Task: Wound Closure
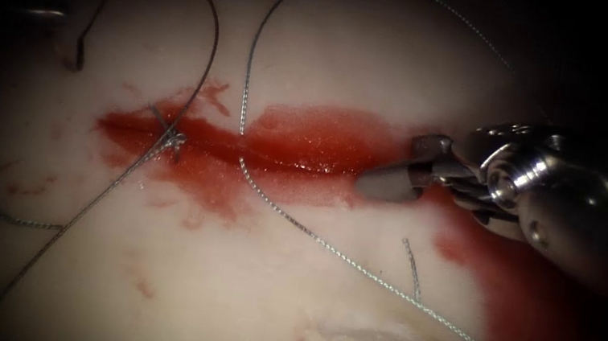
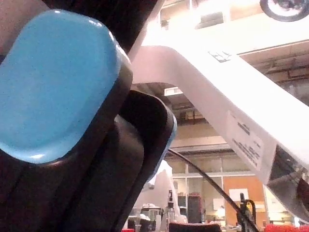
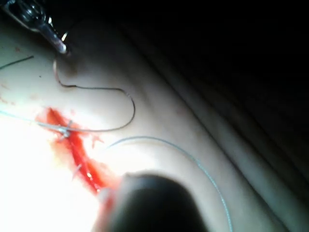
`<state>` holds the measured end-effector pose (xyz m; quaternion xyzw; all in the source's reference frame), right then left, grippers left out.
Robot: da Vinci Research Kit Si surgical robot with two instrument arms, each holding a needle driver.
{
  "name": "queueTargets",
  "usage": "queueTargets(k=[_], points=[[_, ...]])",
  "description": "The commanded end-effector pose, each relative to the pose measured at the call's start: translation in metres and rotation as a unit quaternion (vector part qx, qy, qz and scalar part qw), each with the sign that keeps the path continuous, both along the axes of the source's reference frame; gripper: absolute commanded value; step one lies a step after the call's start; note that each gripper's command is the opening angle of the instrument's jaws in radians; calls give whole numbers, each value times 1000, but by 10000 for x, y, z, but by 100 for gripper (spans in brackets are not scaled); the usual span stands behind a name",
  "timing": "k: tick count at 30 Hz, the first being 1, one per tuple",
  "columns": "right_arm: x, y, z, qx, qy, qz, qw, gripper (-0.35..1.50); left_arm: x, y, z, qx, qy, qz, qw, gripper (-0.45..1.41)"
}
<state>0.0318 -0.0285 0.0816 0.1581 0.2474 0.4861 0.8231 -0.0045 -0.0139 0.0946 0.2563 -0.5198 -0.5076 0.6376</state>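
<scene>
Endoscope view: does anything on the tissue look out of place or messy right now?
Yes. The needle sits at the left tool's tip, above the cut's left end, seemingly held in its jaws. Thread sprawls in slack loops across the cut, and red fluid has pooled at lower right. The right tool sits at the cut's right end.

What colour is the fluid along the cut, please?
Red fluid, glossy along the cut; best in the endoscope view.

My right tool (image 1: 392, 178) comes in from the right edge of the tissue (image 1: 245, 283), shaft angled down and leftward, wrist bent so the jaws lie nearly level. The jaws are parted a little and hold nothing. My left tool (image 1: 44, 13) sits near the tissue's far left edge, its tip barely lit.
</scene>
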Motion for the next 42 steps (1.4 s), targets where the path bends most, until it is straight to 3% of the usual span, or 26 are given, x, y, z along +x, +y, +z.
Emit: queueTargets(k=[1, 5, 16, 19, 20, 23, 24, 31, 32, 33, 34, 36, 42], points=[[18, 1, 6, -2, -3, 1, 1000, 104, -5, 12, -4, -3, -2, -1, 1000, -45], [36, -8, 7, 40, 0, -21, 999, 99, -5, 12, -4, -1, -2, -2, 1000, -45], [99, -16, 3, 67, 2, -30, 997, 86, -5, 12, -2, 1, -3, -3, 1000, -45], [109, -20, 6, 75, 5, -37, 996, 66, -5, 12, -2, 1, -3, -3, 1000, -45], [112, -24, 11, 76, 10, -42, 996, 42, -5, 12, -2, 1, -3, -3, 1000, -45], [110, -29, 16, 71, 13, -45, 996, 0, -5, 12, -2, 1, -3, -2, 1000, -45], [107, -30, 19, 71, 15, -48, 996, -35, -5, 11, -3, 1, -3, -2, 1000, -45], [90, -27, 29, 56, 18, -76, 995, -35, -5, 11, -3, 1, -4, -2, 1000, -45], [87, -26, 30, 40, 22, -98, 994, -5, -5, 11, -3, 1, -4, -2, 1000, -45], [87, -26, 29, 41, 22, -98, 994, 46, -6, 11, -3, 1, -4, -2, 1000, -45], [87, -26, 29, 41, 22, -97, 994, 78, -6, 11, -3, 1, -4, -2, 1000, -45], [89, -26, 27, 42, 22, -97, 994, 93, -6, 11, -3, 1, -4, -2, 1000, -45], [92, -26, 24, 43, 22, -96, 994, 106, -6, 11, -3, 1, -4, -1, 1000, -45]])
